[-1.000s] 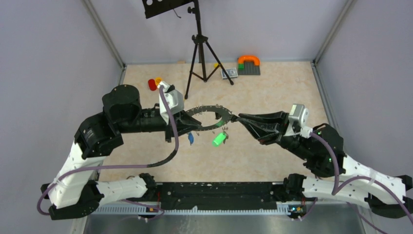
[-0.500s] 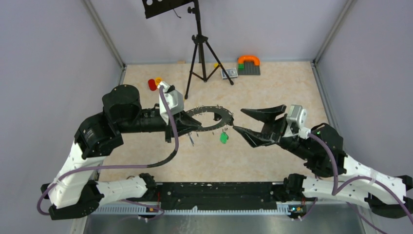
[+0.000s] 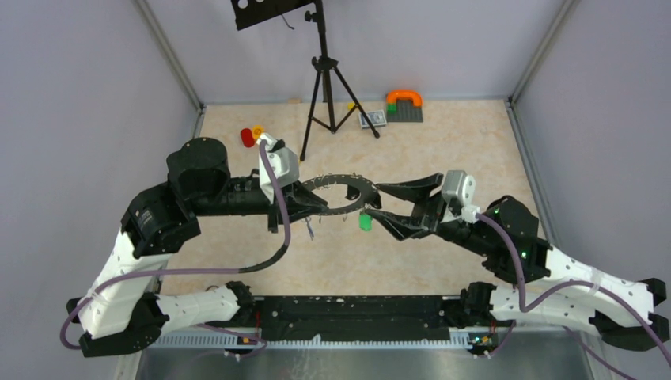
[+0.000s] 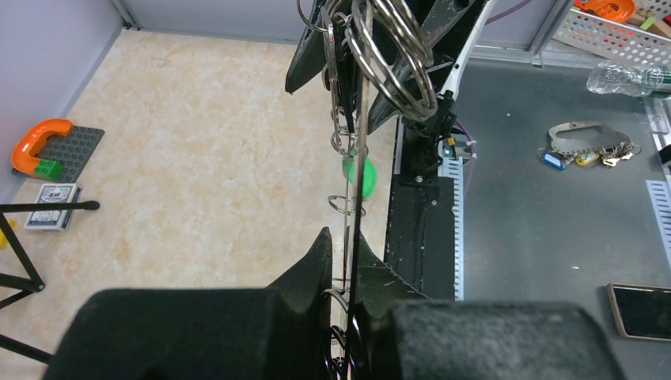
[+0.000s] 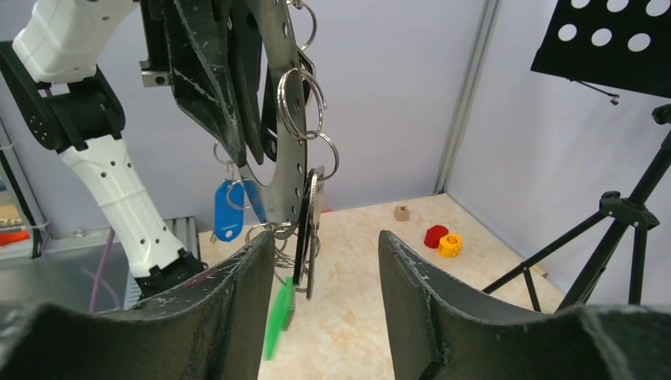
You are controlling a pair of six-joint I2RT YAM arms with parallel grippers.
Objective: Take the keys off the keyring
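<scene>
Over the last second the right gripper (image 3: 372, 199) has let go of the keyring (image 3: 340, 180) and slid in closer to it. Its fingers, which were pinched on the ring's right edge, now stand apart with a fair gap between them. The green tag (image 3: 365, 222) has swung from a slant to hang just under that same edge.

The left gripper (image 3: 315, 198) is clamped tight on the opposite, left side of the keyring and holds it up off the table (image 3: 443, 142). From its own camera the ring shows edge-on, pinched between the two black fingers.

From the right wrist camera the ring's rim hangs in the gap between the open fingers, and I cannot tell whether either finger touches it. The keys (image 5: 305, 233) dangle below the ring on small split rings (image 5: 301, 103). One has a black head, and a blue tag (image 5: 227, 210) hangs on the ring's far side.

Beyond the keyring, toward the back wall, stands a black tripod (image 3: 324, 87). Off to the keyring's back left lie a red and an orange piece (image 3: 249, 136)
</scene>
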